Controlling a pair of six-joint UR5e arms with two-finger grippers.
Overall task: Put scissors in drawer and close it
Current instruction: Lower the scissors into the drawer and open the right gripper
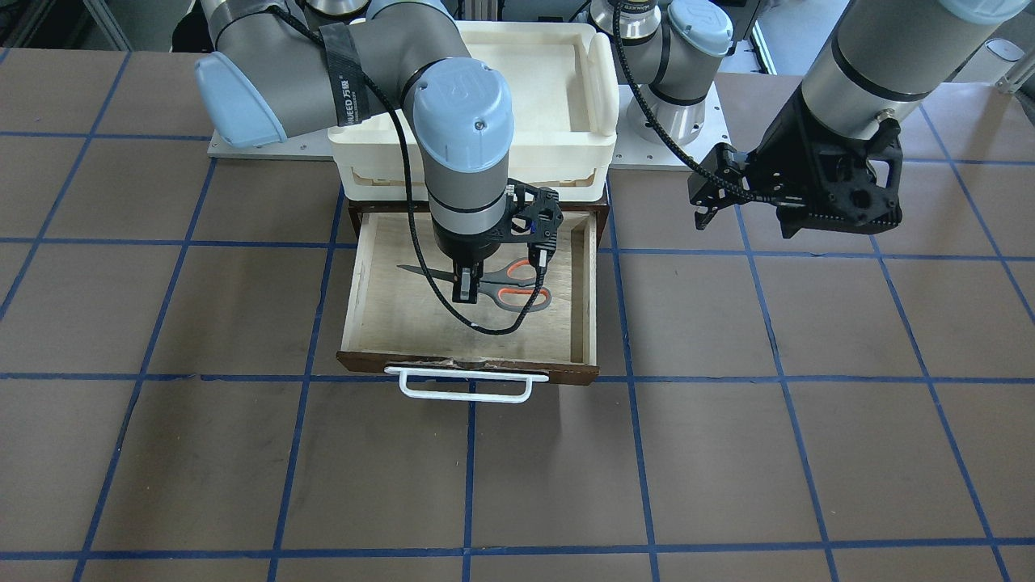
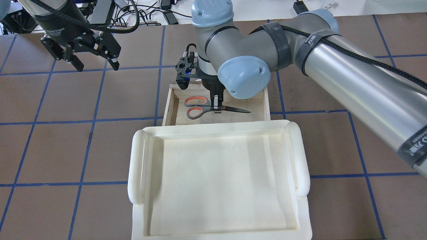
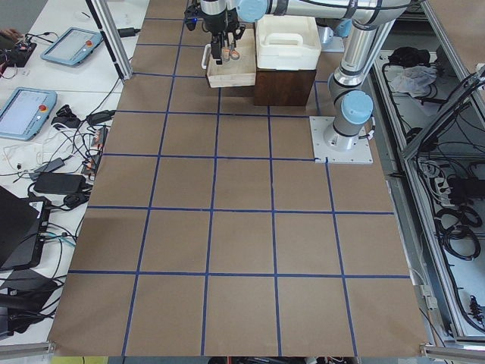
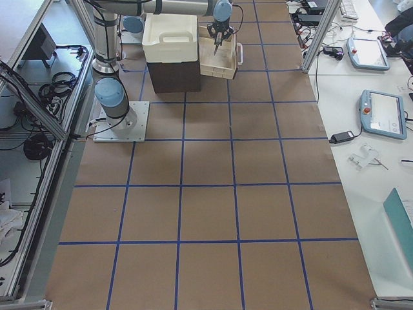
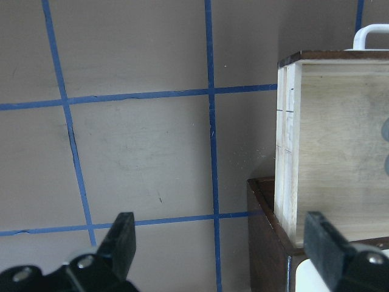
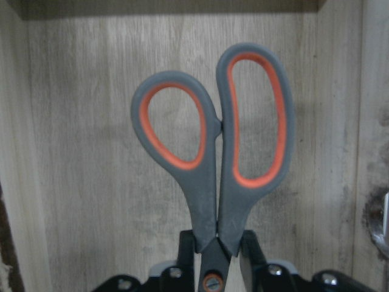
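The scissors (image 1: 517, 297), grey handles with orange-red loops, are inside the open drawer (image 1: 469, 368), low over its pale floor. My right gripper (image 1: 465, 291) reaches down into the drawer and is shut on the scissors at the neck just behind the pivot, as the right wrist view shows (image 6: 206, 182). Overhead, the blades point right and the handles left (image 2: 196, 112). My left gripper (image 2: 96, 66) is open and empty, hovering above the table beside the drawer; its view shows the drawer's side wall (image 5: 285, 152). The white bar handle (image 1: 465, 388) is on the drawer's front.
A white plastic tray (image 2: 136, 173) sits on top of the dark brown cabinet (image 3: 284, 87) that the drawer slides out of. The brown table has blue tape grid lines. The arm bases' plate (image 1: 687, 153) lies behind the cabinet.
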